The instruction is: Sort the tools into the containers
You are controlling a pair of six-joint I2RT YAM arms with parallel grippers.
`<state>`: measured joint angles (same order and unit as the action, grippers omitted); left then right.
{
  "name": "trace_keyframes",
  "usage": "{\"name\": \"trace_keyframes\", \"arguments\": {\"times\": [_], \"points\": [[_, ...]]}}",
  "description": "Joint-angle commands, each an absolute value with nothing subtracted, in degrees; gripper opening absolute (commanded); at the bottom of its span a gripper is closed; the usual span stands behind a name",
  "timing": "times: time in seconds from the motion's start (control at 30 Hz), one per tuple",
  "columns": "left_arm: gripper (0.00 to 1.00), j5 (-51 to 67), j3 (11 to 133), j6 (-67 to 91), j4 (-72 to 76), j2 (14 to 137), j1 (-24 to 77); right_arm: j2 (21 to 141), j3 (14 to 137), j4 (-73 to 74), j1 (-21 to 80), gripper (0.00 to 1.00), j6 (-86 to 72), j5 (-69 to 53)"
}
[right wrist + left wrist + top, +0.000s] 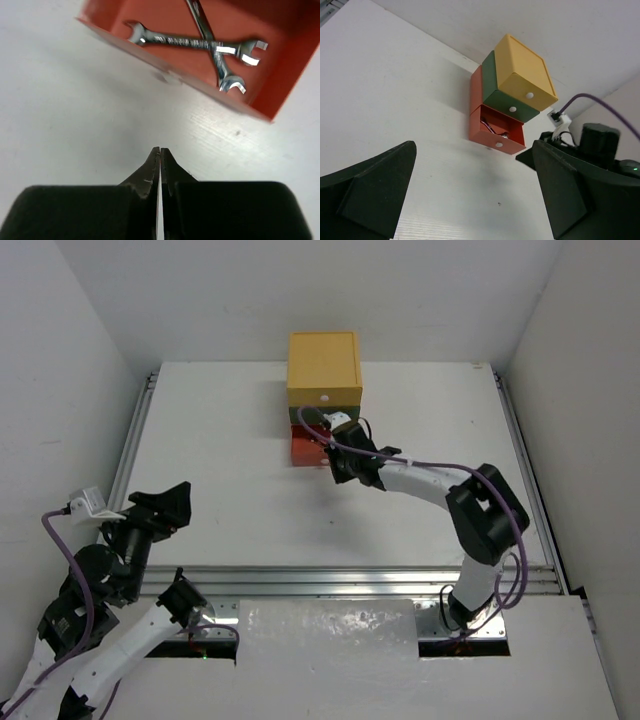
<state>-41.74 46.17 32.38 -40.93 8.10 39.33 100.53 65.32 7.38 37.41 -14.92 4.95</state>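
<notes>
Right gripper [160,159], pinched together and empty, sits just before the open red drawer [296,50], probably to push it in. Two crossed wrenches [192,42] lie inside; left gripper [474,150] hangs spread, off to the left.

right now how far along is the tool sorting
Done: two wrenches lie crossed in the open red drawer; no other tools in view. In hand: nothing, right gripper shut and empty, left gripper open. Left: probably closing that drawer; yellow drawer and green drawer are shut, contents hidden.
</notes>
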Motion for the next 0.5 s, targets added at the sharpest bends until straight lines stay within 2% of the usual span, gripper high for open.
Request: {"name": "trace_keyframes", "arguments": {"times": [0.0,0.23,0.47], "points": [[1.0,-40.8,46.6,31.5,-38.8,9.8,38.8,104.9,63.7,-3.2,38.4,0.0,-33.0,12.6],[1.0,-40.3,46.4,31.0,-38.4,9.7,38.8,112.2,64.5,-8.8,38.3,0.0,-35.3,24.1],[1.0,-39.6,46.4,30.7,-38.1,10.2,38.8,114.3,58.4,-32.4,36.3,0.0,-36.1,24.3]]}}
